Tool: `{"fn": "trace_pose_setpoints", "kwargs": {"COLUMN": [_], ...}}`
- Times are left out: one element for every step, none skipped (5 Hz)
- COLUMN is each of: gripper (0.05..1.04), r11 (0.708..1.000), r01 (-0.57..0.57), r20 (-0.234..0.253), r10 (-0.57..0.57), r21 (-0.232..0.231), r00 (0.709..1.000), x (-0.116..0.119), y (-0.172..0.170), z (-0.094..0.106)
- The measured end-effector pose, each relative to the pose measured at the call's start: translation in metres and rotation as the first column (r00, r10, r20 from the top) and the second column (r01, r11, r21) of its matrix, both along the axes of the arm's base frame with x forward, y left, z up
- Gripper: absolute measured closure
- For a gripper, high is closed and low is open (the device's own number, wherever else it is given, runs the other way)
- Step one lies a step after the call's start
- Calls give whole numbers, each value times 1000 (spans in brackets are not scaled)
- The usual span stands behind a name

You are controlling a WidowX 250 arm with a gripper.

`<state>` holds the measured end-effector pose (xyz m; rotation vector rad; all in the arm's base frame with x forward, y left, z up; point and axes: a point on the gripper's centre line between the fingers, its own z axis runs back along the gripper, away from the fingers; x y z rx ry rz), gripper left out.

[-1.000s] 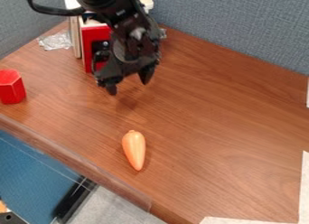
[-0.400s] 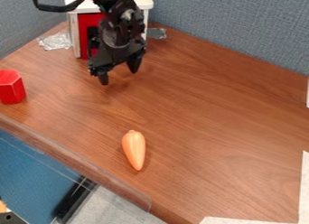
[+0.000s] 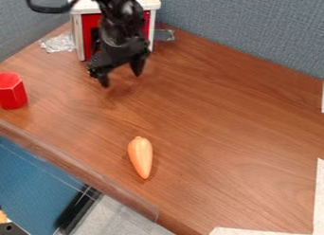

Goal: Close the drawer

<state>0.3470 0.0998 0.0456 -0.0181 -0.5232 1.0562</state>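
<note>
Carrying it all, the table [image 3: 215, 125] has a white-topped cabinet [image 3: 151, 0] at its back left. The red drawer [image 3: 89, 26], partly hidden, looks flush with that cabinet, so closing is probably done, with only backing away left. In front hangs the gripper [image 3: 121, 79], jaws well parted, holding nothing. A red block [image 3: 11, 93] stands leftward; an orange carrot [image 3: 141, 157] lies nearer.

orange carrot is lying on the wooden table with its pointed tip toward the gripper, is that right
Not quite: in the camera view the orange carrot lies on the wooden table, but its pointed tip faces away from the gripper, not toward it.
</note>
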Motion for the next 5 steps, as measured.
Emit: {"fn": "trace_pose_setpoints", "kwargs": {"gripper": [84,84,84,84,84], "r11": [990,922,808,743,707], "r01": [140,381,589,668,706], "r20": [23,-16,-62,-98,-161], "r10": [-140,-381,-587,-668,-703], "r21": [-6,69,24,-29,-48], "r00": [990,924,807,738,693], "x": [-16,-34,-52,-74,-97], "y": [-30,-54,-70,-78,-80], "z": [30,55,65,73,84]}}
